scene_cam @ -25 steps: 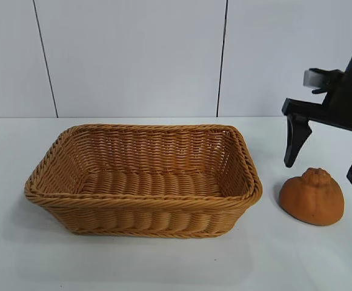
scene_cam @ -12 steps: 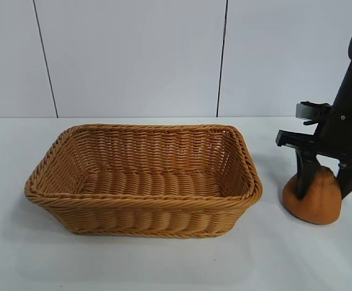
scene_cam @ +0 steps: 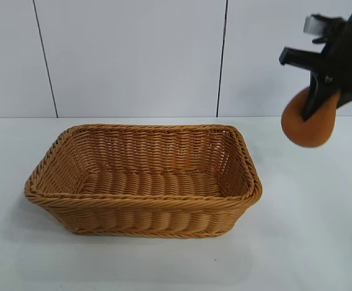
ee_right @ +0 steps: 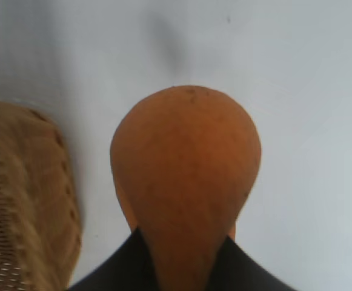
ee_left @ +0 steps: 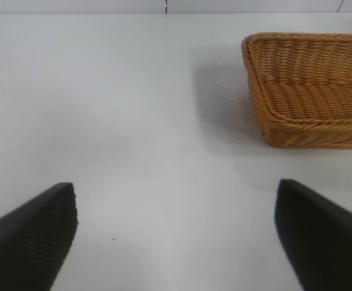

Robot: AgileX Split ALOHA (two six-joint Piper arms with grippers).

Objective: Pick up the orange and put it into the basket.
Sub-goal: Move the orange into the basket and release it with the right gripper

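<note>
My right gripper (scene_cam: 322, 102) is shut on the orange (scene_cam: 306, 128), a dull orange-brown fruit that hangs in the air well above the table, to the right of the basket (scene_cam: 145, 217). In the right wrist view the orange (ee_right: 185, 163) fills the middle, pinched at its narrow end between the black fingers (ee_right: 115, 267), with the basket's braided rim (ee_right: 30, 200) off to one side below. The basket is tan woven wicker with nothing in it. My left gripper (ee_left: 176, 209) stands open over bare table, some way from the basket's corner (ee_left: 303, 97).
The white table (scene_cam: 297, 242) runs all round the basket, with a pale panelled wall (scene_cam: 133, 54) behind it. The left arm does not show in the exterior view.
My right gripper came down over the orange on the table, shut on it, and has lifted it up off the surface. The left gripper has stayed still.
</note>
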